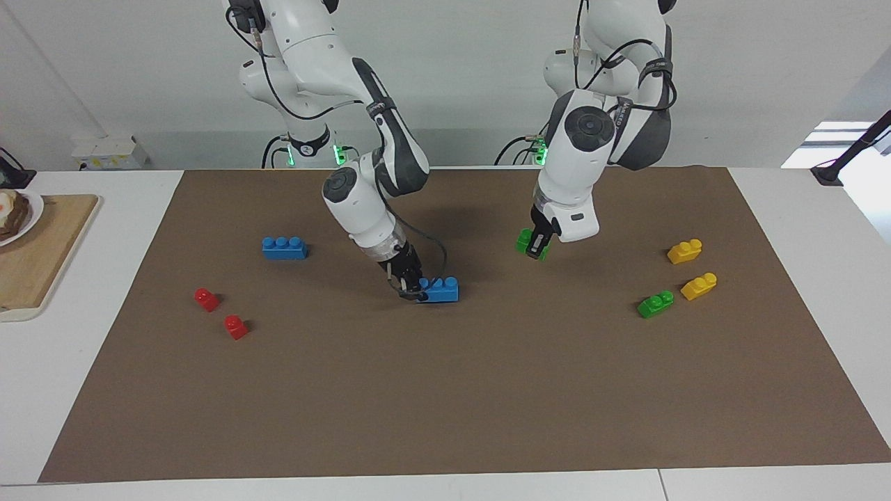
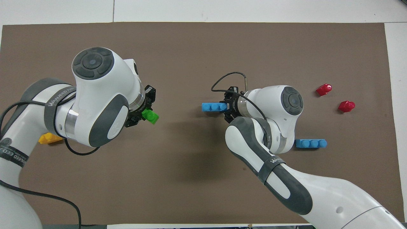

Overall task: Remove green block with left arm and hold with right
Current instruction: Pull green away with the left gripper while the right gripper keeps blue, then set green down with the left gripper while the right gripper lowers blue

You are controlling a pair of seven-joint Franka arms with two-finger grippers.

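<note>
The green block (image 1: 524, 241) is a short bright green two-stud brick; it also shows in the overhead view (image 2: 150, 116). My left gripper (image 1: 536, 248) is shut on it and holds it tilted above the brown mat. My right gripper (image 1: 411, 289) is shut on one end of a blue three-stud brick (image 1: 440, 289) that it holds just above the mat near the middle. In the overhead view the right gripper (image 2: 227, 107) grips the blue brick (image 2: 212, 107), and the left gripper (image 2: 142, 114) is partly hidden under its arm.
A second blue brick (image 1: 284, 248) and two red pieces (image 1: 207, 299) (image 1: 236, 326) lie toward the right arm's end. Two yellow pieces (image 1: 684, 251) (image 1: 699, 286) and a flat green piece (image 1: 655, 304) lie toward the left arm's end. A wooden board (image 1: 42, 250) sits off the mat.
</note>
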